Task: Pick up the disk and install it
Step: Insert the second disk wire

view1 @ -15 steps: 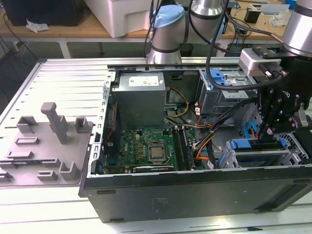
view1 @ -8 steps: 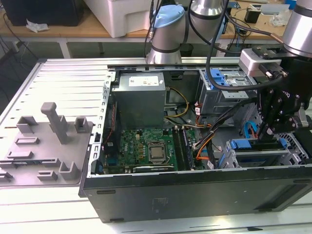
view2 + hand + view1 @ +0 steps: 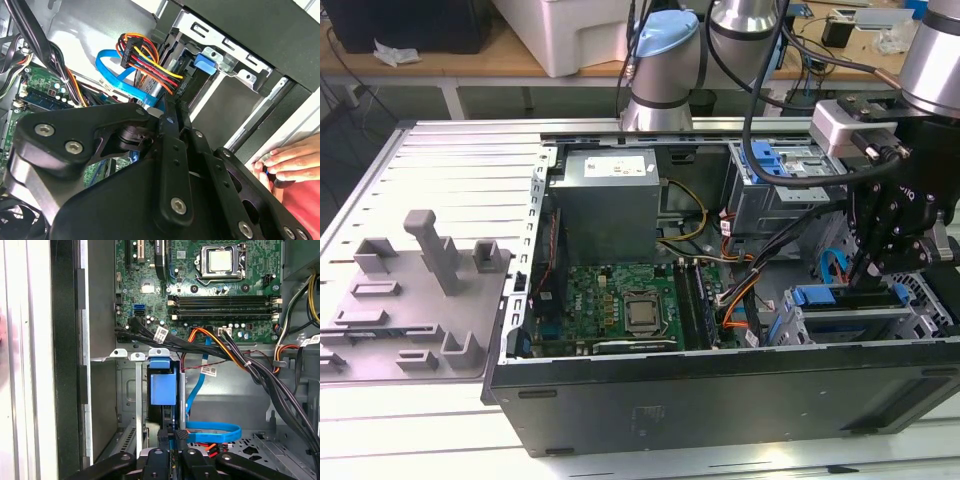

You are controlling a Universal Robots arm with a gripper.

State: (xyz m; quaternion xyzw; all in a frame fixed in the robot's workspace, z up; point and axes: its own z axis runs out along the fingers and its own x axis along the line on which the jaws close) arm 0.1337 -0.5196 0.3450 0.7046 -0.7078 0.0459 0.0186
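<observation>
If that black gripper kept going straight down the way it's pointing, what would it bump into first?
Most likely the disk in the drive cage: in the first wrist view, the gripper sits right at the edge of its blue rail frame. Whether they already touch is unclear.

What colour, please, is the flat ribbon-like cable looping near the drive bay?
Blue; the flat cable shows best in the first wrist view.

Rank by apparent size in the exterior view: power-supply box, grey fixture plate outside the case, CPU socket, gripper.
1. Grey fixture plate, largest.
2. Power-supply box.
3. Gripper with its black body; it sits nearer the camera, so its rank against the box is unsure.
4. CPU socket, smallest.
</observation>
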